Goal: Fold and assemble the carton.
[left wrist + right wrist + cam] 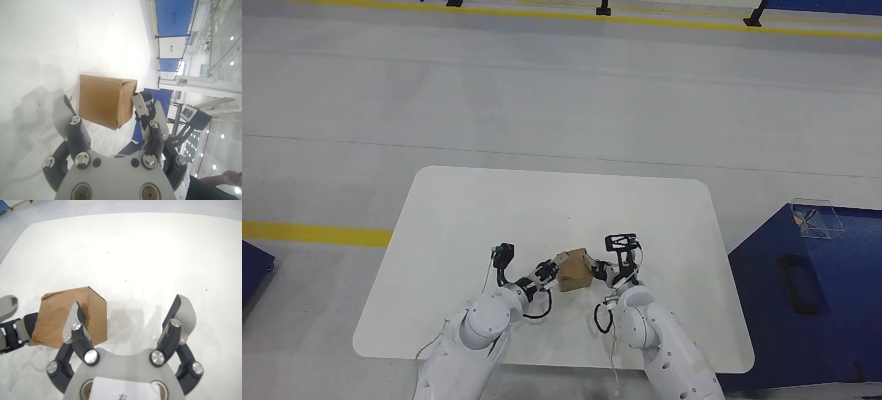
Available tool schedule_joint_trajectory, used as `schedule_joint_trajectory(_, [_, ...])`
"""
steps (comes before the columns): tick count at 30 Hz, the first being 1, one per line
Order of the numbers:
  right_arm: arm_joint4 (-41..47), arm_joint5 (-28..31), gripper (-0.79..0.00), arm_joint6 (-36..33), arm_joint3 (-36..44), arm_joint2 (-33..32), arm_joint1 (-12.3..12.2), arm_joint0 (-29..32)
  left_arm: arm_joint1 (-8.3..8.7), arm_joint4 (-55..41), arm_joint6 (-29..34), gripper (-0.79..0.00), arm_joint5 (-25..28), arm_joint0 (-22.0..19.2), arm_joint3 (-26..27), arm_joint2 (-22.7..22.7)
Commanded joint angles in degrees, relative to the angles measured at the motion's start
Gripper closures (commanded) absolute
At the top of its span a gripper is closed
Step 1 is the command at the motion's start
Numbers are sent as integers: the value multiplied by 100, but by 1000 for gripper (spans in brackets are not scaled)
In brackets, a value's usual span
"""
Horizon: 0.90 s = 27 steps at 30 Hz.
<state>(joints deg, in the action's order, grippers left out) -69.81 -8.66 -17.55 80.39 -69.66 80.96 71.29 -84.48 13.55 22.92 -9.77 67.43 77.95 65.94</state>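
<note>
Flanking the carton [574, 270] at the robot's side of the bench [542, 200], both claws are spread and grasp nothing. The left claw [100, 95] is released and its fingers straddle the brown cardboard carton. One fingertip [139, 102] stands clear of the crumpled end face, and the other stands just beside the opposite side, apart from it. The right claw [127, 300] is released wide. One ribbed pad [80, 313] lies against the carton's near corner edge, and the other hangs over bare bench, well apart from the carton. The carton itself is folded into a closed box shape and sits on the white bench between the two claws, roughly midway across the bench's width; creases mark one end. Beyond the bench's right side stands a blue container [812, 300] carrying a small clear plastic box [817, 217]. Farther off, yellow lines [312, 234] cross the grey floor [542, 80].
</note>
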Motion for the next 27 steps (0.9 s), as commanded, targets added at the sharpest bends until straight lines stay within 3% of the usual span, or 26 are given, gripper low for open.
schedule_joint_trajectory(1, [52,65,-785,-61,120,-150,-26,27,60,321,-12,-785,294,176,314,63])
schedule_joint_trajectory(4, [5,-139,-785,-99,98,-317,-43,-50,150,960,-171,-785,879,439,716,137])
schedule_joint_trajectory(9, [-359,-480,-785,-281,-570,-109,11,-577,157,1012,-220,-785,930,480,749,143])
schedule_joint_trajectory(17, [-543,25,-785,-302,-1521,472,143,-1270,157,1012,-220,-785,930,480,749,143])
schedule_joint_trajectory(19, [-559,124,-785,-341,-1653,620,183,-1381,176,1127,-80,-785,1137,494,817,92])
schedule_joint_trajectory(27, [-450,502,-785,-231,-1856,977,309,-1662,433,4404,-523,-785,2206,660,1240,10])
